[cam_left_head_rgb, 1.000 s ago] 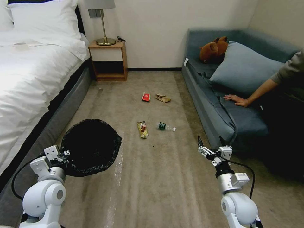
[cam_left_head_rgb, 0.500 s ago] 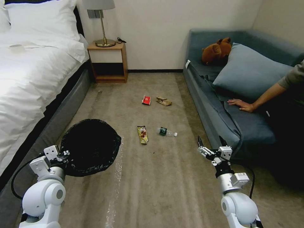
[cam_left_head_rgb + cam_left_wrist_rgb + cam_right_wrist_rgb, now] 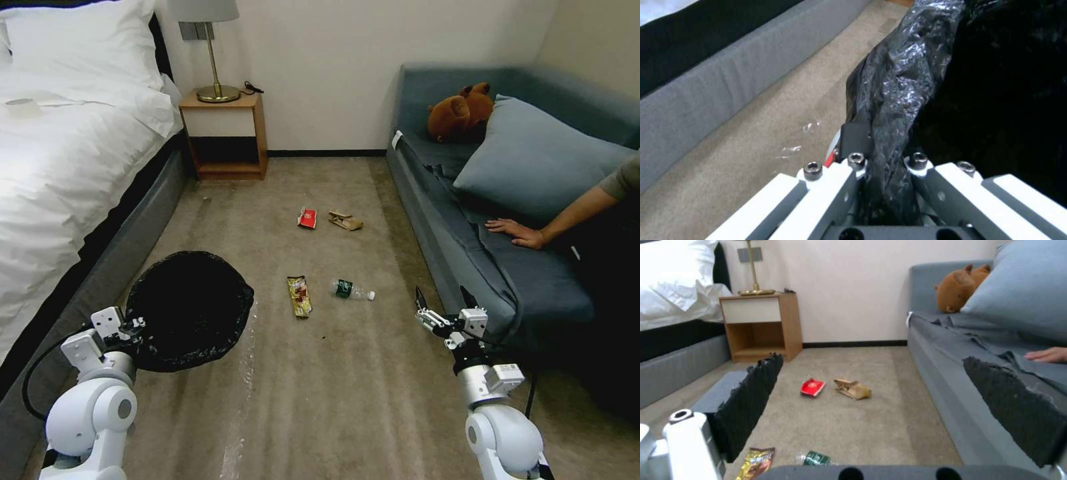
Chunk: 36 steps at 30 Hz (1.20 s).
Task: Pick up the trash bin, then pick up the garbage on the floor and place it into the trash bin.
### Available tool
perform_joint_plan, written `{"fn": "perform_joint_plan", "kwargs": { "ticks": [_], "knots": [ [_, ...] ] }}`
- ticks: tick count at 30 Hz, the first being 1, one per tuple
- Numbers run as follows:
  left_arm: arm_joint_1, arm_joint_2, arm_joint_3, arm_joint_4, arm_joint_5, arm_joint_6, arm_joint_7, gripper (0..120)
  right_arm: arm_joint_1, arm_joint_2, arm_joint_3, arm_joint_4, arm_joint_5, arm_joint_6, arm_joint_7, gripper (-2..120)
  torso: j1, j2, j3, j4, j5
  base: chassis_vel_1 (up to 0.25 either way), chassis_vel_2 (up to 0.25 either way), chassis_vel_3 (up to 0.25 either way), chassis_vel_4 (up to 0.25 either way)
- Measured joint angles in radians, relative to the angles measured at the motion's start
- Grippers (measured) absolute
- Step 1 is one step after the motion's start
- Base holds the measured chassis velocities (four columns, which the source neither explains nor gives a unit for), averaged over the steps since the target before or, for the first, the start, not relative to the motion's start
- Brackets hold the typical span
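The trash bin [image 3: 190, 307], lined with a crinkled black bag, is at the lower left beside the bed. My left gripper [image 3: 130, 327] is shut on its near rim; the left wrist view shows the bag-covered rim [image 3: 893, 100] pinched between the jaws. The garbage lies on the carpet ahead: a red-white wrapper [image 3: 307, 218], a brown paper bag [image 3: 345, 221], a gold snack wrapper [image 3: 299, 296] and a small bottle [image 3: 351, 290]. My right gripper [image 3: 441, 301] hangs open and empty, right of the bottle. Between its pads I see the red wrapper [image 3: 812, 387] and the paper bag [image 3: 852, 389].
A white bed [image 3: 60, 167] runs along the left and a blue sofa [image 3: 480, 233] along the right. A person's hand [image 3: 517, 232] rests on the sofa seat. A wooden nightstand [image 3: 223, 133] stands at the far wall. A brown plush toy [image 3: 460, 113] lies on the sofa.
The whole head view has shifted: the litter, sofa and nightstand sit lower and nearer, so the camera has moved forward. Both arms keep the same pose.
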Motion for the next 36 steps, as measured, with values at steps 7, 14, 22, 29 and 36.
{"fn": "perform_joint_plan", "kwargs": {
  "ticks": [7,14,22,29,36],
  "knots": [
    [-0.003,0.0,-0.001,0.0,0.0,0.0,0.0,1,0.001,-0.001,0.001,-0.001,0.001,0.003,-0.006,100,0.0,0.0,0.0,0.0,0.0,-0.108,0.094,0.106,-0.102],
    [-0.003,0.0,-0.004,0.003,0.0,0.0,0.0,1,0.002,-0.001,0.001,-0.003,0.0,0.004,-0.007,100,0.0,0.0,0.0,0.0,0.0,-0.085,0.084,0.098,-0.081],
    [-0.003,0.001,-0.008,0.009,-0.002,-0.005,0.003,1,0.002,0.001,0.002,-0.004,-0.004,0.005,-0.016,100,0.0,0.0,0.0,0.0,-0.0001,-0.074,0.084,0.073,-0.086],
    [-0.006,0.001,-0.009,0.014,-0.003,-0.007,0.003,1,0.002,0.002,0.001,-0.007,-0.005,0.007,-0.018,100,0.0,0.0,0.0,0.0001,0.0,-0.108,0.1,0.096,-0.106],
    [-0.008,0.001,-0.01,0.016,-0.004,-0.007,0.003,1,0.003,0.002,0.001,-0.008,-0.006,0.007,-0.018,100,0.0,0.0,0.0,0.0001,-0.0001,-0.101,0.079,0.094,-0.085]
  ]
}}
